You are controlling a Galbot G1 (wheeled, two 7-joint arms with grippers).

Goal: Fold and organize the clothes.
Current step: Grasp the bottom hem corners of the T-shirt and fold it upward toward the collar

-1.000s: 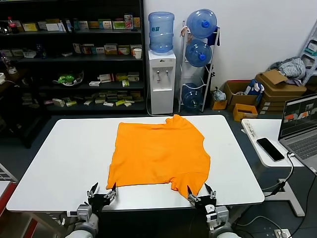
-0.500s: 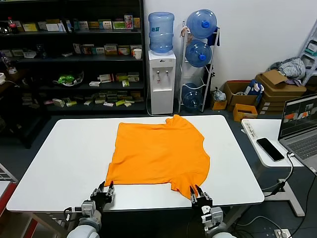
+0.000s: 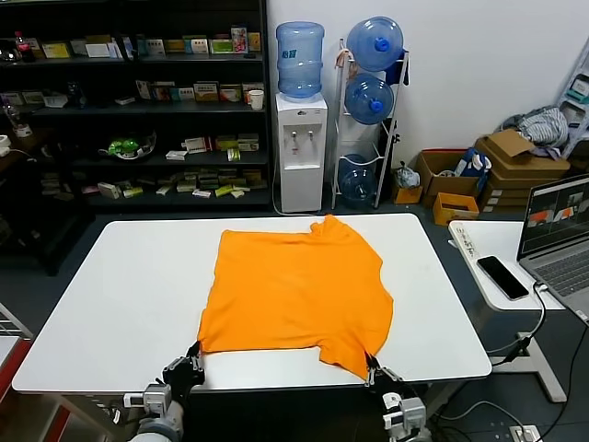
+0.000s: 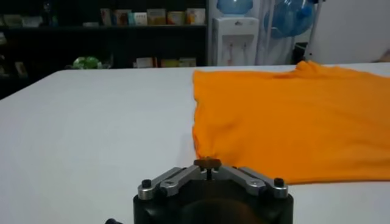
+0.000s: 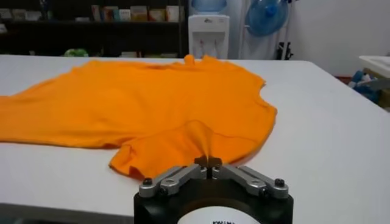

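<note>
At the near edge of the white table [image 3: 120, 285] the left gripper [image 3: 191, 361] has its fingers pinched together on the near left hem corner of the orange T-shirt [image 3: 294, 285]. The right gripper [image 3: 377, 373] is likewise clamped on the shirt's near right corner, which bunches up into its fingers. The shirt lies spread flat across the table's middle (no lettering shows on the upturned side). To the right sit a phone [image 3: 502, 276] and a laptop [image 3: 560, 230]. Beyond stand a water dispenser [image 3: 301, 147] and stocked shelves [image 3: 138, 101], their labels unreadable.
</note>
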